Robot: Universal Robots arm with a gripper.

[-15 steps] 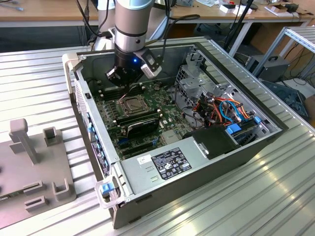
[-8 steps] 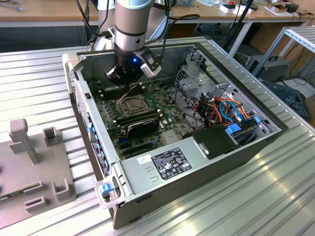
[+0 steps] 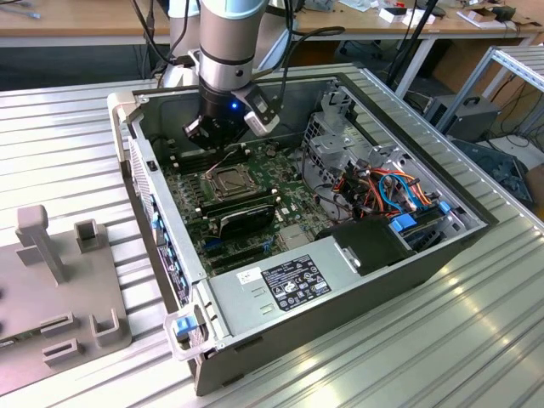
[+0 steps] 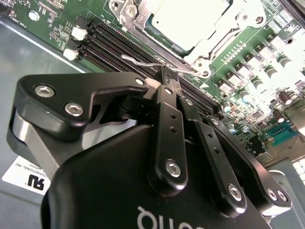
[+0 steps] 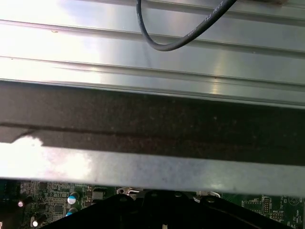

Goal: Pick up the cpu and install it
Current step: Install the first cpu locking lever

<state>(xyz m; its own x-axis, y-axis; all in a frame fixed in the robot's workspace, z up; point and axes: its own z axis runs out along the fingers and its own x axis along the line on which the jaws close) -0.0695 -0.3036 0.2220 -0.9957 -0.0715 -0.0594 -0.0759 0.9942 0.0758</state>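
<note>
The cpu point(image 4: 188, 19) already sits in its socket frame point(image 4: 143, 21) on the motherboard point(image 4: 267, 62). The hand point(image 4: 170, 76), fingers shut on nothing, hangs beside it, apparently to work the clamp.

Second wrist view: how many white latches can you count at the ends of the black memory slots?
2. One white latch and a second white latch sit side by side at the memory slots' ends, by the motherboard's edge. Others may be hidden behind the gripper.

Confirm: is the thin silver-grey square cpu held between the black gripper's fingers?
No. In the second wrist view the silver-grey cpu lies in the metal socket frame, and the black gripper is shut on nothing.
</note>
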